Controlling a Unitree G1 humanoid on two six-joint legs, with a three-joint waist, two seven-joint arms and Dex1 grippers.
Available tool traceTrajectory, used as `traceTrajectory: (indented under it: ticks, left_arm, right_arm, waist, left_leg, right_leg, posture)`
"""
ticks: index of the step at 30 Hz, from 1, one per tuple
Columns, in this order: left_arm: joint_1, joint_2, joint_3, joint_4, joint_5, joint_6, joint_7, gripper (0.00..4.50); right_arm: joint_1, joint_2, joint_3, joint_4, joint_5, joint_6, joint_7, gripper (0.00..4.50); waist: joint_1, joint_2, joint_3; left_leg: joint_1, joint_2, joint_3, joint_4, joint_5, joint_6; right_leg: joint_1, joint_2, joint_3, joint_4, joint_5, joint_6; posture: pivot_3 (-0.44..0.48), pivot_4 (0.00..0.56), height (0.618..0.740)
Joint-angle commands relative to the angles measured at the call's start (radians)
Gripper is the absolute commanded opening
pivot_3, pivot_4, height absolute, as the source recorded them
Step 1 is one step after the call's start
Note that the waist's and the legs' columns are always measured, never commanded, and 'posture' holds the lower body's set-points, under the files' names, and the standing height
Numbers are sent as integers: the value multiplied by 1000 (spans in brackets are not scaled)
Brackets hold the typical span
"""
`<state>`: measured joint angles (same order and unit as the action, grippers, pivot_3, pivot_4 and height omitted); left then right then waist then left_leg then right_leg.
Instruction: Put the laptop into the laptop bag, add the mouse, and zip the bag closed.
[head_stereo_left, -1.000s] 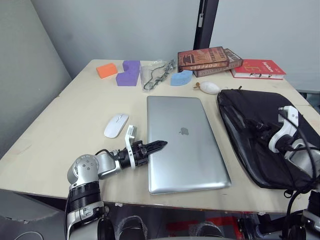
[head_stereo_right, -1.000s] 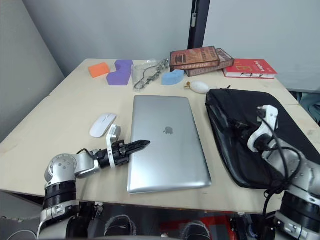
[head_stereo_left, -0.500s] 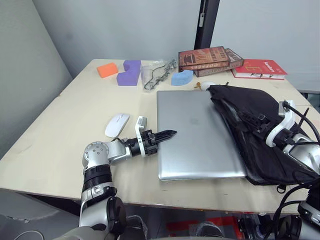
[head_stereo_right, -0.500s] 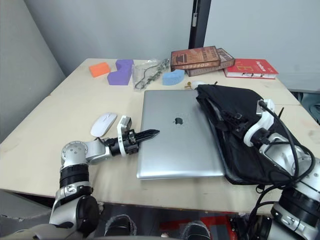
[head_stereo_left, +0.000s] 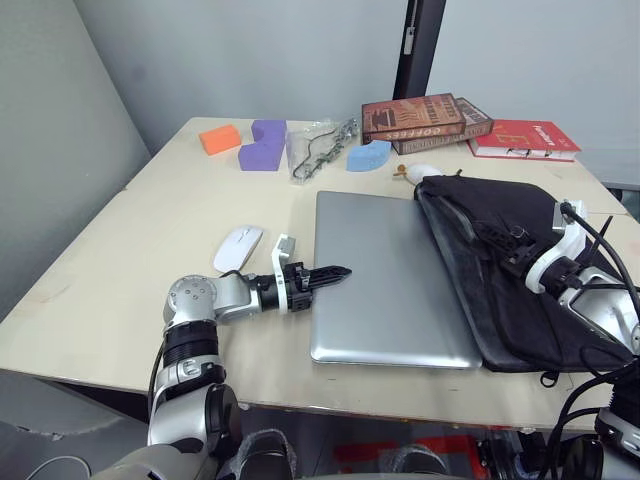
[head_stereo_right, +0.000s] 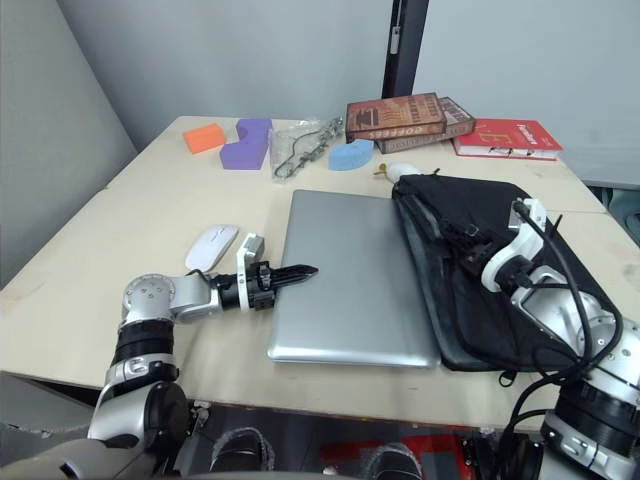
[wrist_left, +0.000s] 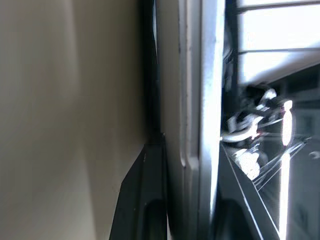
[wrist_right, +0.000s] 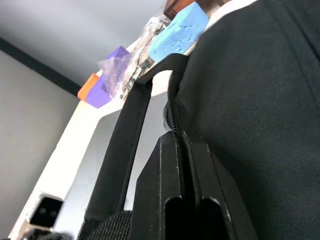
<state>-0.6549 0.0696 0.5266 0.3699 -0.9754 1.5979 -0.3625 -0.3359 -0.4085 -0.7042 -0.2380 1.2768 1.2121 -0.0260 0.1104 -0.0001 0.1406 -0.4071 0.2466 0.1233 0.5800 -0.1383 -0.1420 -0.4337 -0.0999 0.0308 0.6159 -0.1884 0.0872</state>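
The silver laptop (head_stereo_left: 390, 280) lies flat mid-table. My left gripper (head_stereo_left: 340, 271) is shut on its left edge, and the left wrist view shows a finger (wrist_left: 147, 200) on each side of that edge. To the right lies the black laptop bag (head_stereo_left: 520, 300), its open left edge against the laptop's right side. The laptop is not inside. My right gripper (head_stereo_left: 513, 250) is shut on the bag's upper flap by the zipper; its fingers (wrist_right: 170, 200) pinch the fabric next to a handle (wrist_right: 125, 145). The white mouse (head_stereo_left: 237, 248) rests left of the laptop.
At the back stand stacked books (head_stereo_left: 425, 118), a red book (head_stereo_left: 522, 138), blue foam (head_stereo_left: 368, 156), purple foam (head_stereo_left: 262, 146), orange foam (head_stereo_left: 219, 139) and a plastic bag with a chain (head_stereo_left: 315, 150). A white egg toy (head_stereo_left: 425, 172) touches the bag's far corner.
The laptop has slid right, up against the bag. The bag's left flap was pulled over the laptop's right part. The camera has shifted.
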Motion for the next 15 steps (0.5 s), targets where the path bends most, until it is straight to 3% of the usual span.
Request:
traceTrajectory:
  ticks: [1, 15]
  left_arm:
    - [-89, -40, -7, 5, -50, -52, -63, 341]
    - [-109, -67, -104, 32, -26, -179, -111, 341]
  right_arm:
    - [19, 38, 45, -78, 122, -37, -66, 29]
    - [39, 95, 267, -137, 303, -215, -226, 29]
  waist:
    - [-1, 0, 0]
    - [-7, 0, 0]
  left_leg:
    - [0, 0, 0, 0, 0, 0]
    - [-1, 0, 0, 0, 0, 0]
  right_leg:
    - [0, 0, 0, 0, 0, 0]
    - [0, 0, 0, -1, 1, 2]
  posture:
    - [0, 150, 734]
    - [0, 150, 734]
